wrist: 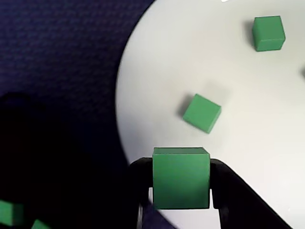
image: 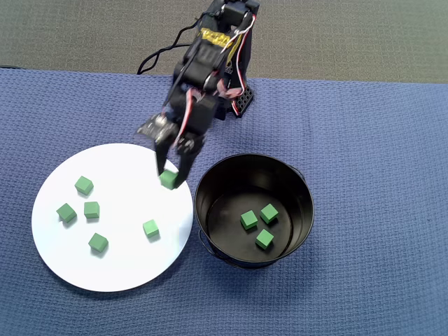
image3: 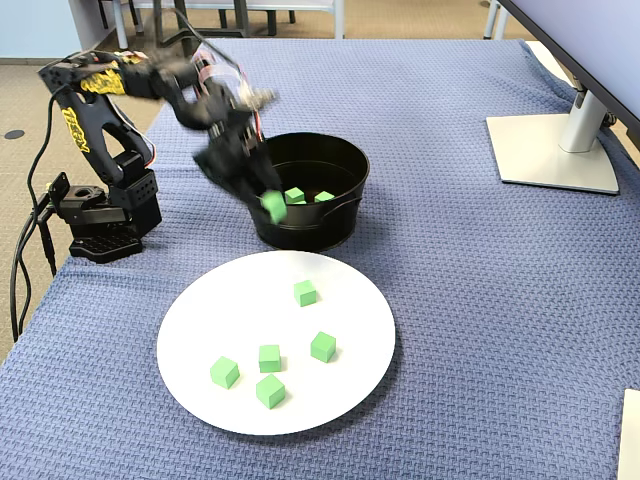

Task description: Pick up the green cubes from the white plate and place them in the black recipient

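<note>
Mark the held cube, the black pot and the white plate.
held green cube (wrist: 181, 177): wrist view, its front face.
black pot (image: 302, 187): overhead view, its inner wall.
white plate (image3: 350, 300): fixed view, bare surface near its rim.

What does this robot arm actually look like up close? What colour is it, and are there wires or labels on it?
The arm is built of chunky matte black segments on a black base standing on the blue cloth. Yellow labels with dark print sit on its upper parts, and thin red, white and black wires loop along the joints. A black cable trails from the base. The gripper has two plain black fingers.
</note>
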`<state>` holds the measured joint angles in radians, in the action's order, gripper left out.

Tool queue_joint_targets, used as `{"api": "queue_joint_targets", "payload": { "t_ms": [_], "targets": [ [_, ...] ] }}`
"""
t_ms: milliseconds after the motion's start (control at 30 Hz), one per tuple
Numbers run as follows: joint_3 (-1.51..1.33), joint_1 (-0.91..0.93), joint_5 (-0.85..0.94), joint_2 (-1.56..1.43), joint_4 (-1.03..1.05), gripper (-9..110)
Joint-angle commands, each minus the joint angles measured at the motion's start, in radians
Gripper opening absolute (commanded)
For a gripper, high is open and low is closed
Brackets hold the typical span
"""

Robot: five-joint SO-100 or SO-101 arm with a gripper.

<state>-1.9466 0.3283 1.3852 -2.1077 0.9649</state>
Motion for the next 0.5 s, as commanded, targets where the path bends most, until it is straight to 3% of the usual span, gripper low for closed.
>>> {"api": "queue_joint_targets", "payload": {
  "t_ms": [0, 167, 267, 467],
  "targets": [
    [0.115, -0.150, -0.112, -0.094, 0.118, 0],
    [0.141, -0.370, -0.278, -0.026, 0.135, 0],
    [0.123, -0.448, -0.293, 0.005, 0.130, 39],
    [0.120, -0.420, -0.222, -0.008, 0.121, 44]
  ]
}}
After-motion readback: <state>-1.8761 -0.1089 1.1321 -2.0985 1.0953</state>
